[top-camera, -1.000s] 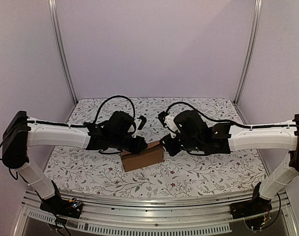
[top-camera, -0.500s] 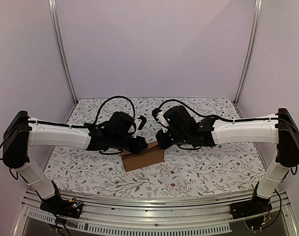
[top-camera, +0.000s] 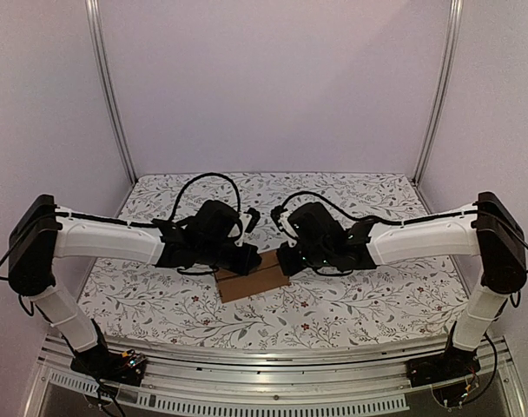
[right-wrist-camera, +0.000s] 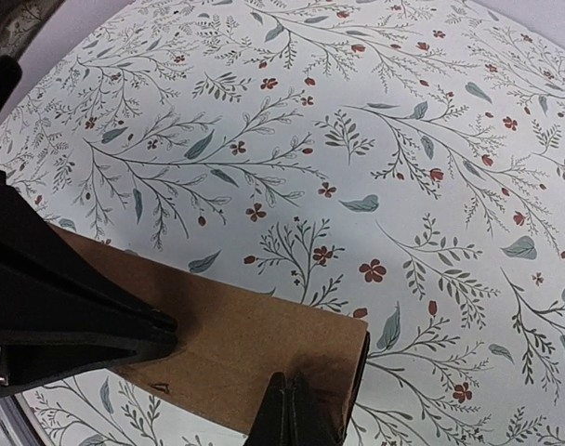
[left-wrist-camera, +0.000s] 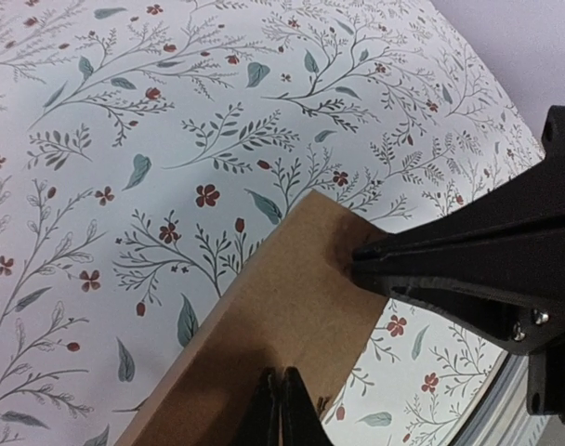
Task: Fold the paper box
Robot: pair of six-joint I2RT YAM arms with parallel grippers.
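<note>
The paper box (top-camera: pixel 252 285) is a small brown cardboard box lying on the flowered table, between the two arms. My left gripper (top-camera: pixel 249 259) is shut, and its tips (left-wrist-camera: pixel 284 374) rest on the box's top face (left-wrist-camera: pixel 282 307) near its middle. My right gripper (top-camera: pixel 284 261) is also shut, with its tips (right-wrist-camera: pixel 290 380) touching the top of the box (right-wrist-camera: pixel 227 330) close to its right end. Neither gripper holds anything between its fingers. In each wrist view the other gripper shows as a black wedge pressing on the box.
The table wears a white cloth with a leaf and flower print (top-camera: pixel 359 295). Purple walls and two metal posts (top-camera: pixel 108 95) close in the back and sides. A metal rail (top-camera: pixel 264 365) runs along the near edge by the arm bases.
My right arm has swung left and down onto the box's right end, and its gripper has shut. The box's top now sits lower. The left arm has hardly moved.
</note>
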